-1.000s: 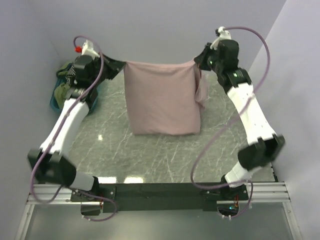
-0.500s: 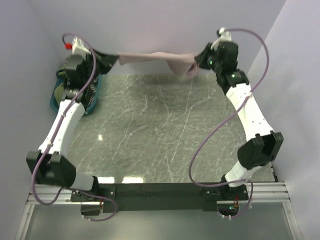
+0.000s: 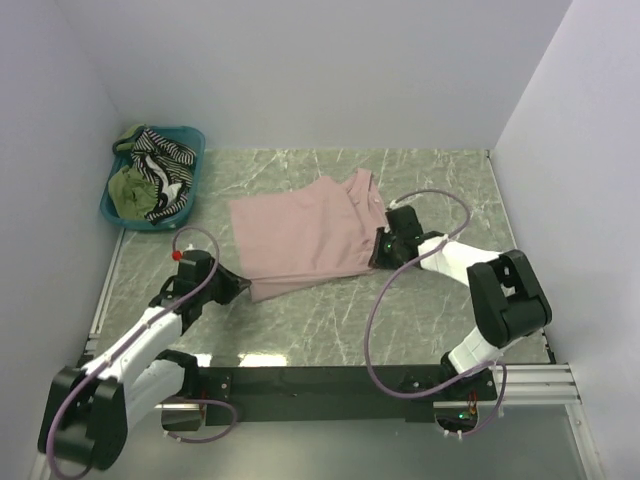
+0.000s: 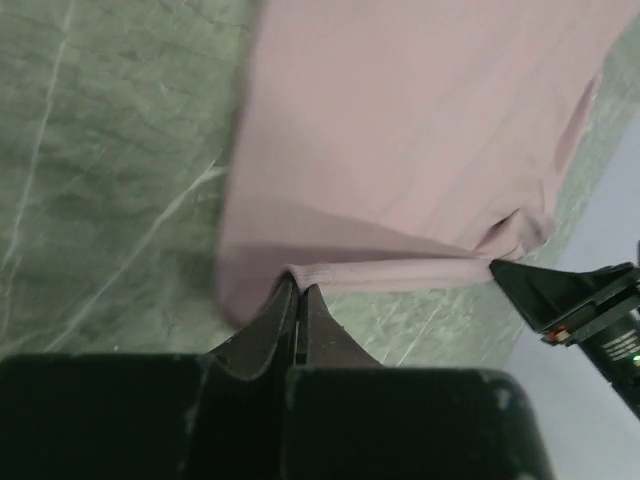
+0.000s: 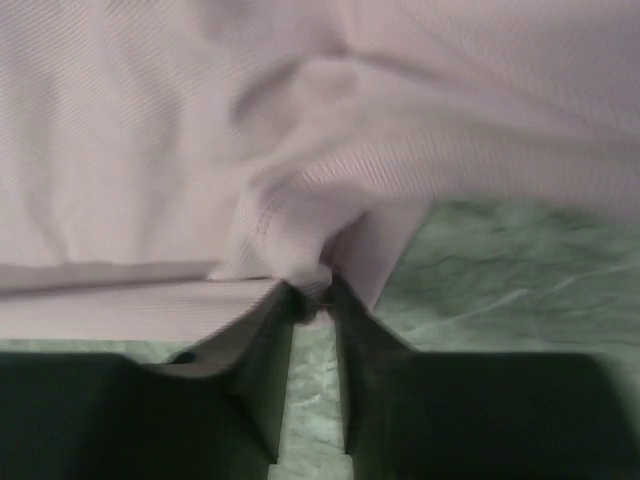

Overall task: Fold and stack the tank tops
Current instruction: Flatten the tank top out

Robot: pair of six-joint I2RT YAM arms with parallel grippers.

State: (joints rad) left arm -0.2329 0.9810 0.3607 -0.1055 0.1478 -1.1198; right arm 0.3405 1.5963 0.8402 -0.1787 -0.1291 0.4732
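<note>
The dusty pink tank top [image 3: 305, 233] lies spread flat on the marble table [image 3: 330, 320]. My left gripper [image 3: 243, 290] is low at its near left corner, shut on the hem [image 4: 380, 272]. My right gripper [image 3: 381, 250] is low at its near right corner, opening to let go of a bunched bit of pink cloth [image 5: 310, 270]. The pink cloth fills the right wrist view [image 5: 300, 130] and the top of the left wrist view [image 4: 400, 120]. The olive green top [image 3: 130, 190] and the black-and-white striped top [image 3: 165, 160] lie in the teal basket [image 3: 195, 135].
The teal basket stands at the far left corner against the white wall. Marble shows in front of and to the right of the pink top. The right arm's cable [image 3: 400, 300] loops over the table's near right part.
Both grippers swung down from high at the back to the near table, carrying the pink top. It hung in the air before; now it lies flat on the marble.
</note>
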